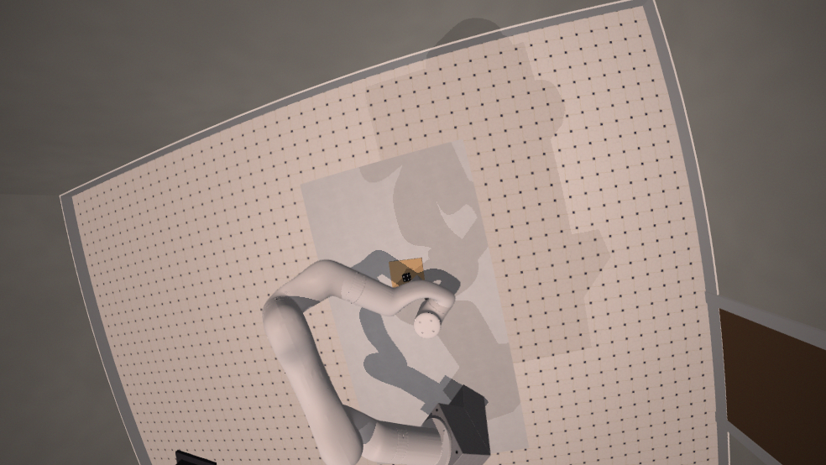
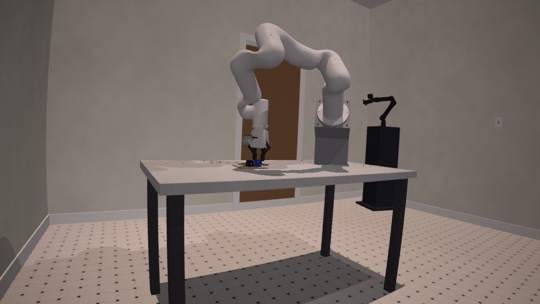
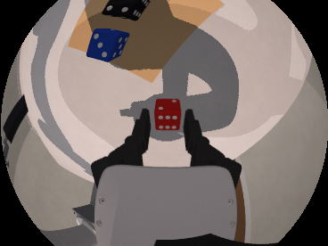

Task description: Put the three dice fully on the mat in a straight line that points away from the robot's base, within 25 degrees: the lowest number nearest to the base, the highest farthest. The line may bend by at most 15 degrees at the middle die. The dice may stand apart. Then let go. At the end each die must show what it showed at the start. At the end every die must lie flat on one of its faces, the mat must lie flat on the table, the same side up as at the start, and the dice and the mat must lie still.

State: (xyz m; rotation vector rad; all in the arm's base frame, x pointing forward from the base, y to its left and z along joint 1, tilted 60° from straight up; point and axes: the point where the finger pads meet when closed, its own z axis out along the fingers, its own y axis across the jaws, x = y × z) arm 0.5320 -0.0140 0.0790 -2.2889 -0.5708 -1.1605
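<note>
In the wrist view a red die (image 3: 168, 114) lies on the grey table top just off the near edge of the orange mat (image 3: 145, 25). My gripper (image 3: 167, 118) stands half open, one finger on each side of the red die, with small gaps to it. A blue die (image 3: 107, 44) and a black die (image 3: 127, 4) sit on the mat, side by side and apart. In the side view my gripper (image 2: 259, 156) hangs just above the table behind the blue die (image 2: 257, 163) and the black die (image 2: 248, 163). The red die is hidden there.
From above, the mat (image 1: 406, 271) with the black die (image 1: 406, 278) lies mid-table, partly under my arm. The robot's base (image 1: 462, 415) stands at the table's near end. A black stand with a camera arm (image 2: 381, 151) is beside the table.
</note>
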